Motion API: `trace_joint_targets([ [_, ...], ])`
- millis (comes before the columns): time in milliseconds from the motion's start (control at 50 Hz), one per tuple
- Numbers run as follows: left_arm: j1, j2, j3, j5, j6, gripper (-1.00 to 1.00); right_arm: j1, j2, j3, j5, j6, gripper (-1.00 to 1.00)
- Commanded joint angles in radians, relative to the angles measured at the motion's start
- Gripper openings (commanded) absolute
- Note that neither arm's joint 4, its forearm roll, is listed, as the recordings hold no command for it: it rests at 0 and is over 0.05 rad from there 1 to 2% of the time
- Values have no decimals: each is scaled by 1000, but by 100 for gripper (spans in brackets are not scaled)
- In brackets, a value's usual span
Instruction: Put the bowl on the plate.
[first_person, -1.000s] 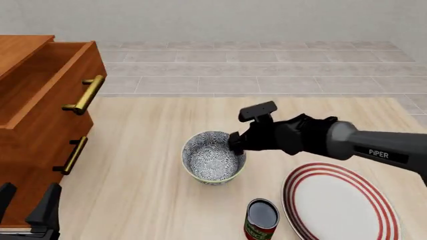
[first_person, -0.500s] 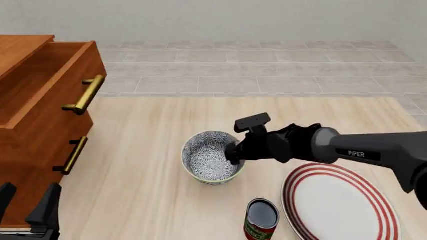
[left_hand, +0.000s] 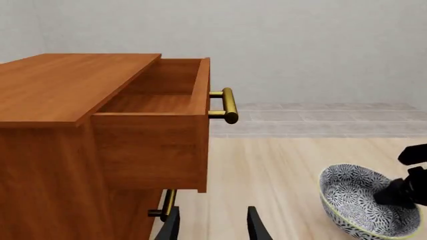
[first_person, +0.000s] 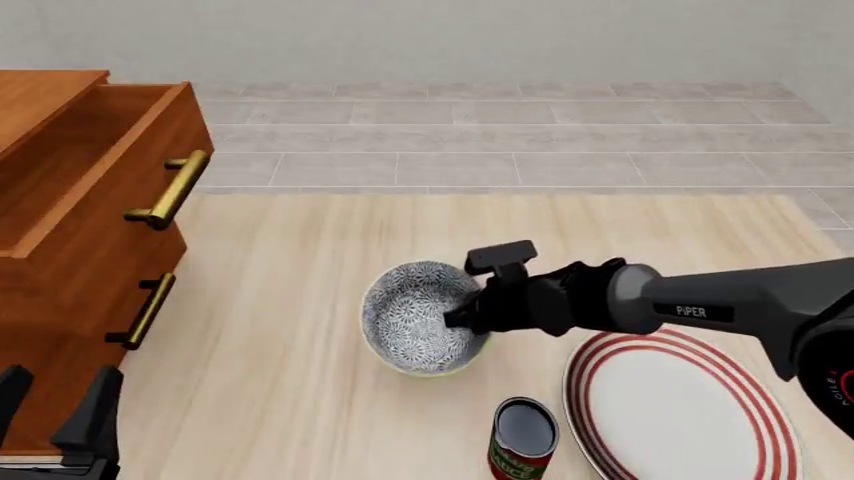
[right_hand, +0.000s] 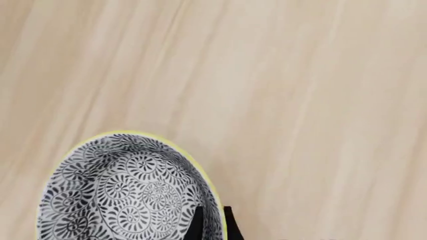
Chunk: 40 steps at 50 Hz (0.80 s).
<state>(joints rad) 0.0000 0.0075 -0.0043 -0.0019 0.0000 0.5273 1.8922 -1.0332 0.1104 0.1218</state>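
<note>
Front view: the bowl (first_person: 422, 330) is seen tilted on the table between the drawer cabinet (first_person: 80, 250) and the plate (first_person: 681, 405), its right-side wall pinched by the nearly closed right gripper (first_person: 461, 316). The left gripper (first_person: 54, 420) is parked apart, fingers spread and empty. The bowl is judged rigid, glazed and slippery, so a firm rim pinch is needed.
</note>
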Motion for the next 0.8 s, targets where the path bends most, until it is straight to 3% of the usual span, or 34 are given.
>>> trace_joint_targets([
  [20, 0, 0, 0, 0, 0, 100, -3, 9, 7, -4, -4, -100],
  [460, 0, 0, 0, 0, 0, 100, -21, -54, -33, 42, -31, -100],
  [800, 0, 0, 0, 0, 0, 100, -14, -133, -48, 79, -19, -100],
])
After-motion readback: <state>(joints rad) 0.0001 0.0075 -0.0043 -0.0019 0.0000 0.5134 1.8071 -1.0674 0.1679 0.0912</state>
